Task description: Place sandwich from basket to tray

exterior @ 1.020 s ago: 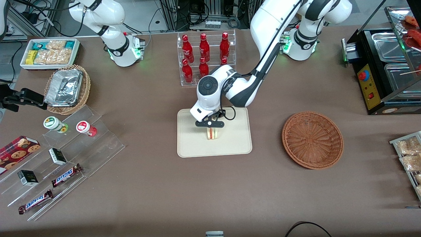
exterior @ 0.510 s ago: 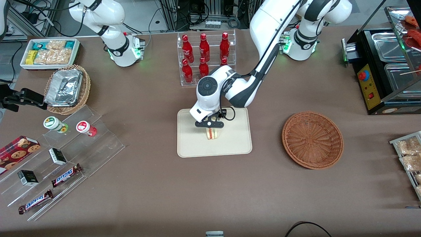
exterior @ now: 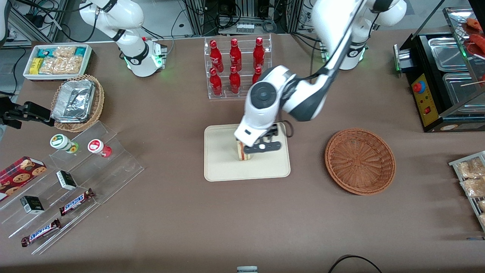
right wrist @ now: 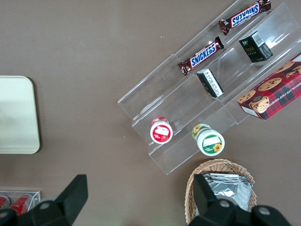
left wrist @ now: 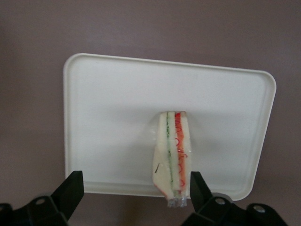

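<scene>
Gripper (left wrist: 134, 188) open above sandwich (left wrist: 171, 155) on tray (left wrist: 108, 108).

Sandwich (exterior: 242, 153) stands on tray (exterior: 223, 167); gripper (exterior: 261, 147) hovers above.

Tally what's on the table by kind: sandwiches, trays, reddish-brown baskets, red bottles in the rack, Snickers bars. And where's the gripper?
sandwich: 1
tray: 1
basket: 1
red bottles: 6
Snickers bars: 2
Total: 11
The gripper is open above the tray, with the sandwich standing on the tray.
</scene>
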`<action>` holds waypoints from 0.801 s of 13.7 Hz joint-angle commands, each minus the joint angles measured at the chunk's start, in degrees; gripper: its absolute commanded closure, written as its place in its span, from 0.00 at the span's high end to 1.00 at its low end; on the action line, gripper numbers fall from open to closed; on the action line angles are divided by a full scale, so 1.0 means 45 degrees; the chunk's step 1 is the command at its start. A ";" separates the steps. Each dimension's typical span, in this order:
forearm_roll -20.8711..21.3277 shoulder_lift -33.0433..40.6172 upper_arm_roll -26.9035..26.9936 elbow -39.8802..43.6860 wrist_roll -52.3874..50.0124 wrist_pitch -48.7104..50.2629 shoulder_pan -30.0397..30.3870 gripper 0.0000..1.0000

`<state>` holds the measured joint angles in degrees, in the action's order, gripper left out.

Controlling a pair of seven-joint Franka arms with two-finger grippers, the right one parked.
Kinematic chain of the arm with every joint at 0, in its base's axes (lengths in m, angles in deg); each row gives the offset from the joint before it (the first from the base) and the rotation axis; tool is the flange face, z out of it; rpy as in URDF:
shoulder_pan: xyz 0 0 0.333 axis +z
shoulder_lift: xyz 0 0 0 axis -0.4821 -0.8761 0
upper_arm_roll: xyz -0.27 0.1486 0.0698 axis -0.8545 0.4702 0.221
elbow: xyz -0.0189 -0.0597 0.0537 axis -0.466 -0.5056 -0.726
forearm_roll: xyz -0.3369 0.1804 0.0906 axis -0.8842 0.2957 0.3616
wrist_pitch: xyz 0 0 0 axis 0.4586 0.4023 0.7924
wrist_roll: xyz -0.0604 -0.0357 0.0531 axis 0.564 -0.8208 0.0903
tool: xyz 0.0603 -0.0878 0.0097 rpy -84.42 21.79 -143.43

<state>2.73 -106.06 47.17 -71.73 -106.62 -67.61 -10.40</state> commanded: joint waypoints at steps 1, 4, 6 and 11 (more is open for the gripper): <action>-0.0172 0.1342 -0.0045 -0.0375 -0.0237 0.1180 0.0646 1.00; -0.0093 0.2613 -0.0064 -0.0414 0.0598 0.2783 0.1838 1.00; -0.0055 0.3240 -0.0045 -0.0415 0.1712 0.3857 0.2599 1.00; 0.0140 0.5406 -0.0025 -0.2285 0.4504 0.4487 0.4025 1.00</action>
<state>2.89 -87.25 47.51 -76.06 -90.76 -47.22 5.28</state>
